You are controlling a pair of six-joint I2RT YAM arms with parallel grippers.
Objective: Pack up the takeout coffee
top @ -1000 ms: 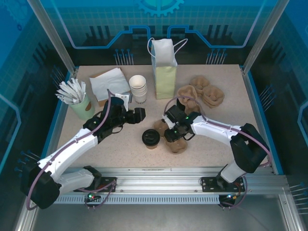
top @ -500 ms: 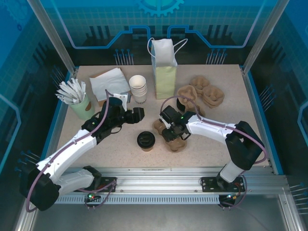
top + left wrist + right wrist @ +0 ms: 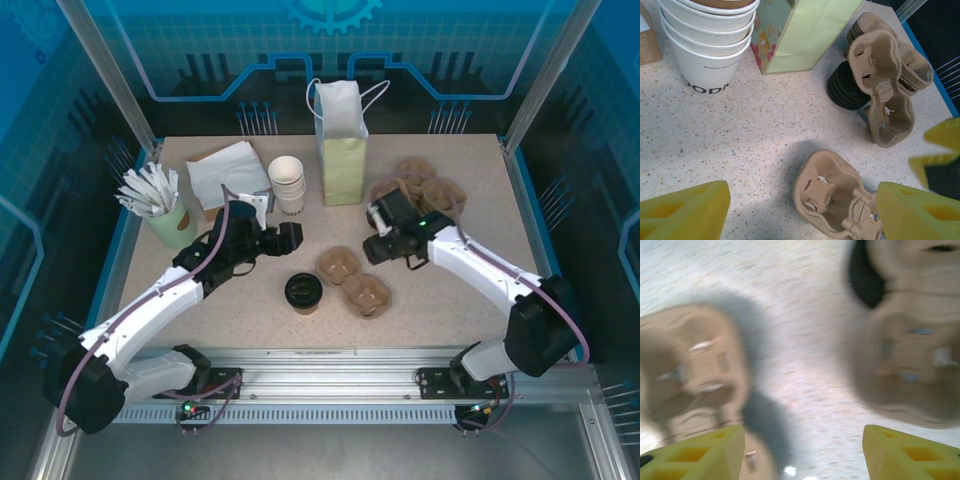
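Up front, takeout coffee (image 3: 303, 291): stood upright on the counter (image 3: 450, 300) near the middle of the near edge, with its black lid on; gripped by neither arm.
Cup carrier (image 3: 355, 281): a loose two-pocket pulp tray laid flat just right of the coffee, both pockets empty; whether the two touch cannot be told.
Left gripper (image 3: 290, 238): held over the counter just beyond the coffee and slightly to its left. Its jaws are spread wide with nothing between them, and the loose carrier is seen below them in the wrist view.
Right gripper (image 3: 376, 232): held beyond the loose carrier and apart from it, right of the counter's middle. Its jaws are parted widely with nothing gripped, and its wrist view is blurred.
Stirrer holder (image 3: 160, 205): a pale green cup packed with white sticks, set by the left edge.
Black lids (image 3: 847, 87): a short stack tucked against the piled carriers.
Carrier stack (image 3: 425, 188): more pulp trays piled toward the far right corner.
White cups (image 3: 288, 183): a lidless nested stack stood just left of the bag.
Napkins (image 3: 228, 172): laid flat toward the far left corner.
Paper bag (image 3: 342, 150): stood upright at the middle of the far edge, with its mouth open and handles raised.
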